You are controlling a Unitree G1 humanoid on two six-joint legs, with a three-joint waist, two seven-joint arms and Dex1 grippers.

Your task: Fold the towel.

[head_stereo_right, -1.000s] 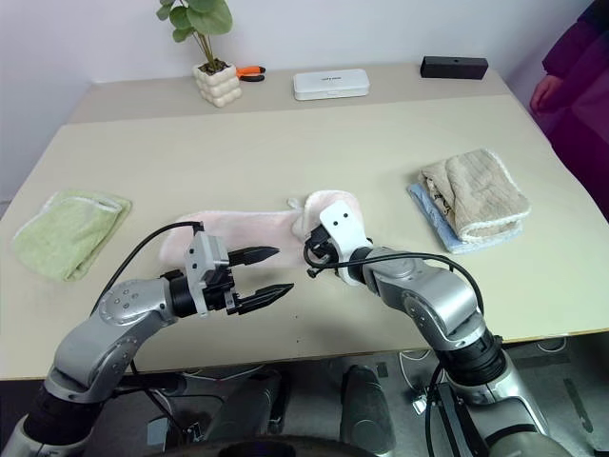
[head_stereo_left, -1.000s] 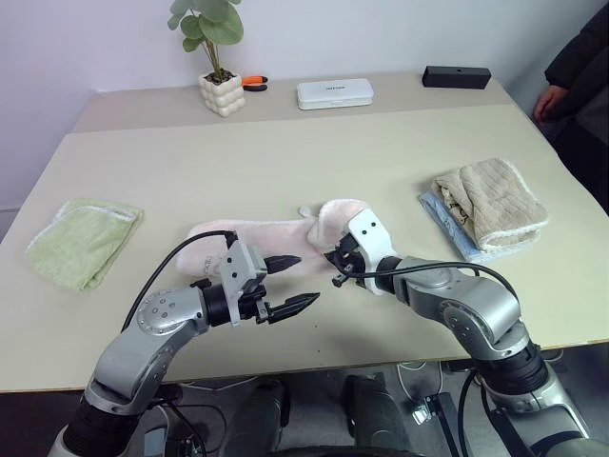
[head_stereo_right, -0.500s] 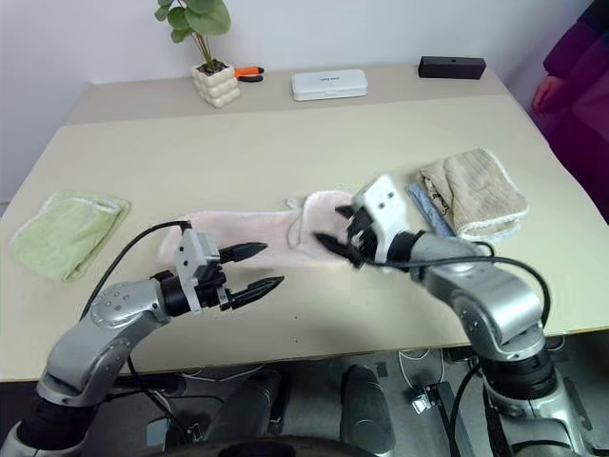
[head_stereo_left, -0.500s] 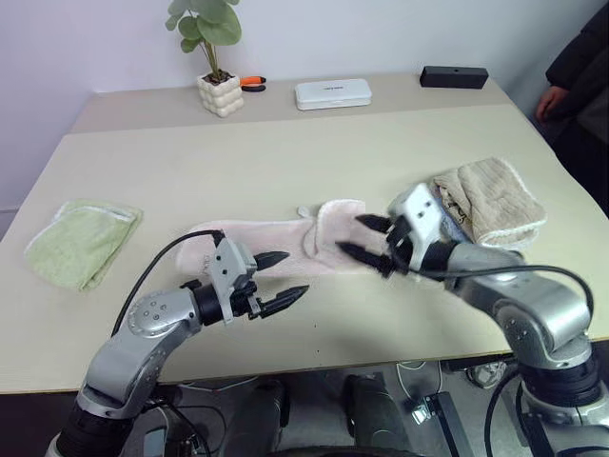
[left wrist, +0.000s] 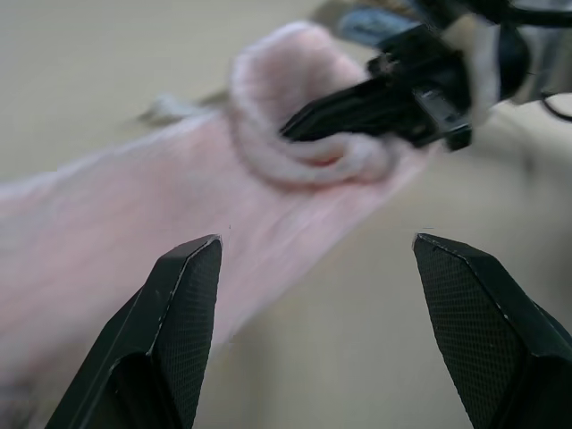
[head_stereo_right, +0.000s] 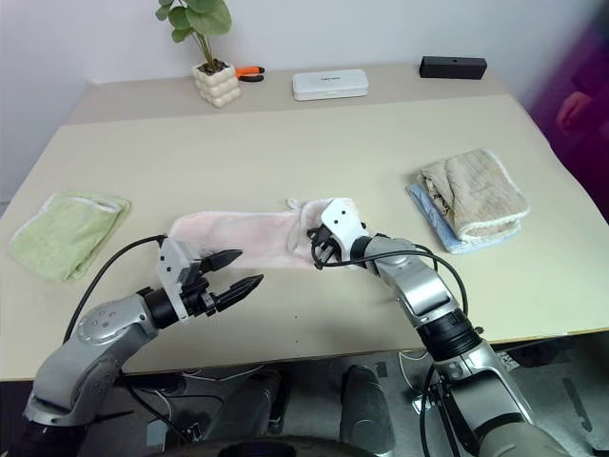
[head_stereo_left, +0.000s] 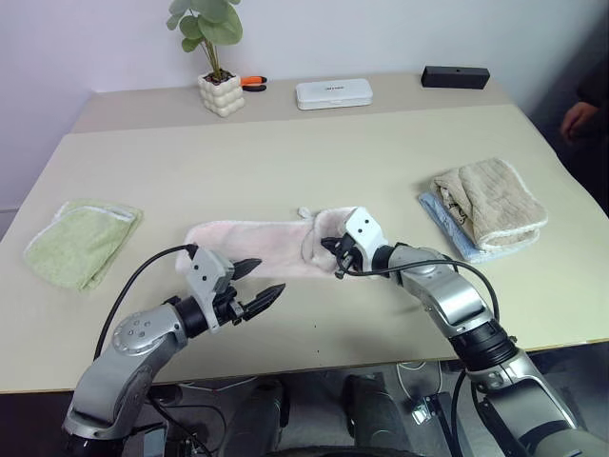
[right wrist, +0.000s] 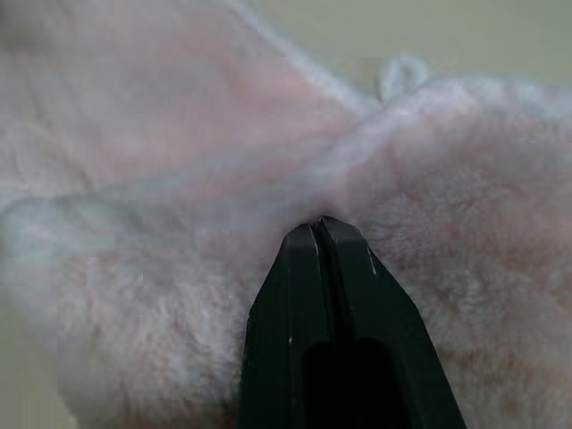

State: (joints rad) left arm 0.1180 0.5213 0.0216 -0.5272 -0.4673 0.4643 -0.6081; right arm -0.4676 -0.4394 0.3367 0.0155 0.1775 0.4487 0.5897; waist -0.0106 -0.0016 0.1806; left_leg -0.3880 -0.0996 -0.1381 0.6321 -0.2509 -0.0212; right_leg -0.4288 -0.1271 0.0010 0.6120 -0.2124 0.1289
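Since half a second ago: right gripper (head_stereo_left: 335, 255) returned from beside the beige-tan towel (head_stereo_left: 492, 201) to the folded right end of the towel (head_stereo_left: 257, 241); left gripper (head_stereo_left: 257, 286) shifted leftward and lower, clear of the cloth's near edge.

Item 1, towel: pale pink, fluffy, laid in a long band across the middle of the table (head_stereo_left: 285, 152), right end turned back on itself in a rolled lip, small white loop (head_stereo_left: 304, 212) at the far edge.

Item 2, right gripper: fingers pressed together, tips buried in the pink pile at the folded end; in the right wrist view the two black fingers (right wrist: 331, 295) meet with no gap, cloth bunched around the tips. Whether a layer is pinched between them cannot be told.

Item 3, left gripper: fingers (left wrist: 183, 304) spread wide apart, empty, hovering just in front of the towel's near left part, pointing toward the fold.

Item 4, light green towel (head_stereo_left: 81, 238): folded, left edge of table, well apart from the pink one.

Item 5, beige-tan towel: heaped on a pale blue cloth (head_stereo_left: 447, 224), right side.

Item 6, far edge: potted plant (head_stereo_left: 217, 57), white case (head_stereo_left: 334, 93), black box (head_stereo_left: 456, 76), orange tool (head_stereo_left: 253, 82).

Item 7, person's hand (head_stereo_left: 582, 116): at the right edge.
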